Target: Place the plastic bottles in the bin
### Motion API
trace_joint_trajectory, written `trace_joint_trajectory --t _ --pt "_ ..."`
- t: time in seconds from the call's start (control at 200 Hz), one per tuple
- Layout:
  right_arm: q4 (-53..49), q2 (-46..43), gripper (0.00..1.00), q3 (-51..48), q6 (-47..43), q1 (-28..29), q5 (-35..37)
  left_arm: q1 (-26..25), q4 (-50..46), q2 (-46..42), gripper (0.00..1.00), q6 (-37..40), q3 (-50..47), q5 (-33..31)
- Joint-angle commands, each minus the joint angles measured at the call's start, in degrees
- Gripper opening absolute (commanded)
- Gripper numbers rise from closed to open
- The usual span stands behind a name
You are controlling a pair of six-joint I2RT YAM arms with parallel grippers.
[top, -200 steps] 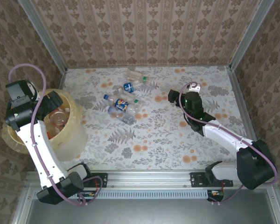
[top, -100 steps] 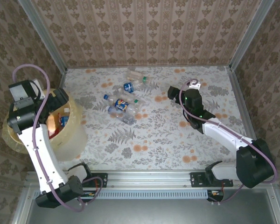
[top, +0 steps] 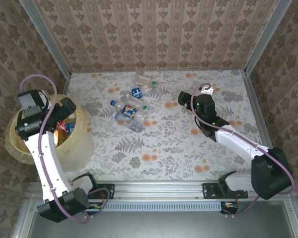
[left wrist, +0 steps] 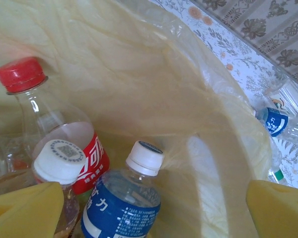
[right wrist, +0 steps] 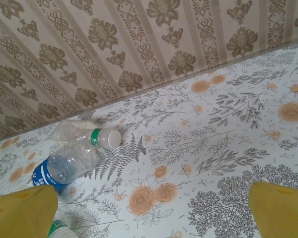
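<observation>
Plastic bottles (top: 131, 110) lie on the table (top: 188, 148), left of the right gripper (top: 184, 100); it is nearer, wide open, empty; left gripper (top: 63, 110) hangs open over the bin (top: 82, 146), holding nothing.

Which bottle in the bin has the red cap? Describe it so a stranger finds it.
Start at the big pale-yellow bin at the table's left edge. Inside it, a clear bottle with a red label sits against the thin liner. Its cap is red, while the blue-label bottle and the printed-cap bottle beside it are capped white.
</observation>
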Motion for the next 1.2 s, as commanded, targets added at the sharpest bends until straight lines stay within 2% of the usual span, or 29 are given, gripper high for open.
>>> trace_joint_trajectory --t 0.0,0.11,0.19,0.25,0.36,0.425,0.505,0.575,0.69,0.865,1.195 --pt "-0.2 -0.6 1.00 1.2 0.4 -0.2 -1.6 -0.3 -2.4 -2.8 0.97 0.4 4.3 -2.0" --pt "1.1 -1.5 1.00 0.4 -0.5 -0.2 -2.3 -1.5 -1.8 -4.3 0.97 -0.2 7.5 0.0" --pt "1.8 -2.2 1.00 -0.3 -1.1 -0.2 -2.4 -5.7 -0.2 -4.6 0.97 -1.7 9.1 0.4" --pt "2.2 -2.9 1.00 -0.9 -1.4 -0.3 -2.7 -12.0 1.2 -4.1 0.97 -3.0 10.2 -2.6" --pt "2.8 -4.3 1.00 -2.2 -1.2 -0.5 -3.0 -28.5 4.8 -0.6 0.98 -5.1 11.3 -11.9" --pt "2.9 -5.2 1.00 -3.0 -0.7 -0.7 -3.2 -36.5 8.4 2.5 0.98 -6.3 11.2 -16.6" --pt "2.5 -6.5 1.00 -3.9 -0.3 -1.0 -3.7 -44.3 14.1 6.9 1.00 -6.8 10.9 -20.9" --pt "1.5 -7.7 1.00 -4.7 0.0 -1.3 -4.1 -48.8 18.3 11.7 1.00 -7.2 11.2 -22.3" --pt "-1.0 -10.0 1.00 -5.8 -0.2 -1.8 -5.7 -51.4 22.5 20.2 1.00 -9.1 12.8 -22.5" --pt "-5.2 -12.6 1.00 -7.1 -2.1 -1.9 -9.4 -51.4 25.2 30.7 1.00 -16.1 14.2 -25.6" --pt "-9.2 -13.3 1.00 -6.5 -4.1 -1.9 -11.7 -49.9 21.2 48.5 1.00 -28.0 21.8 -25.6"
